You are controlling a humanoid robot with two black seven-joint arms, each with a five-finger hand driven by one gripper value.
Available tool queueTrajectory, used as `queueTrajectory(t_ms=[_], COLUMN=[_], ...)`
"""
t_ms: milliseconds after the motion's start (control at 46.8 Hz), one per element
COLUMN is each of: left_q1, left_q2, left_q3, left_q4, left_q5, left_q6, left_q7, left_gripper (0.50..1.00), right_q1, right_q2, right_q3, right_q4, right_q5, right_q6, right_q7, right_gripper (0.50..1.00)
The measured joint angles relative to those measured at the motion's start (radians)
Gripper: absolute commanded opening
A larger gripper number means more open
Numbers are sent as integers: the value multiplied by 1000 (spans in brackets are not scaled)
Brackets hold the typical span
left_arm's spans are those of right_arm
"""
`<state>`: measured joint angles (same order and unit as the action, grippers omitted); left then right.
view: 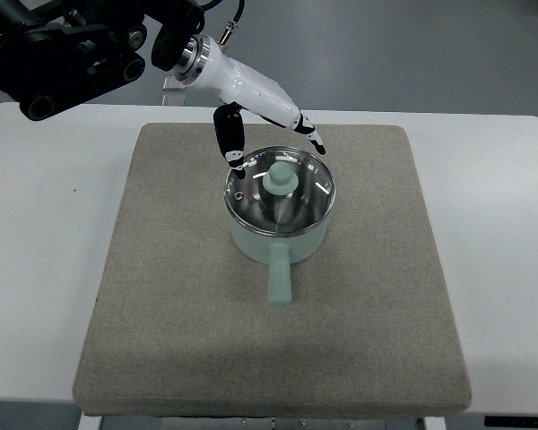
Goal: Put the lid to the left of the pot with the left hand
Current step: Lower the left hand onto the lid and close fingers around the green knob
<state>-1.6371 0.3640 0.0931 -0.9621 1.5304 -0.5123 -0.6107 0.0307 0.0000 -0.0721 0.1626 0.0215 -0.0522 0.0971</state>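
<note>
Top view: left hand [273, 134] open above lidded pot [278, 235].

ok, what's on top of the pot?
A glass lid with a mint knob sits on the pot. The left hand hovers at its far rim. Through the glass, reflections hide any contents.

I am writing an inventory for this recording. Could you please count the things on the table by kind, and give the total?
Pot, pale green with a straight handle: 1
Glass lid with a pale green knob, sitting on the pot: 1
Grey mat under the pot: 1
Total: 3

The left hand hovers by the lid's far rim, fingers open, holding nothing.
</note>
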Motion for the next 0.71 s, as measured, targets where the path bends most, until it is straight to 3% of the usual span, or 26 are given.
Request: queueTrajectory(t_ms=[706], left_q1=[-10], left_q2=[-10], left_q3=[11], left_q4=[-63], left_q5=[108], left_q6=[20], left_q7=[0], left_gripper=[994], right_q1=[0], right_q2=[0], right_q3=[0], right_q4=[0], right_q5=[0], right_q6=[0], right_q7=[0], right_gripper=[921])
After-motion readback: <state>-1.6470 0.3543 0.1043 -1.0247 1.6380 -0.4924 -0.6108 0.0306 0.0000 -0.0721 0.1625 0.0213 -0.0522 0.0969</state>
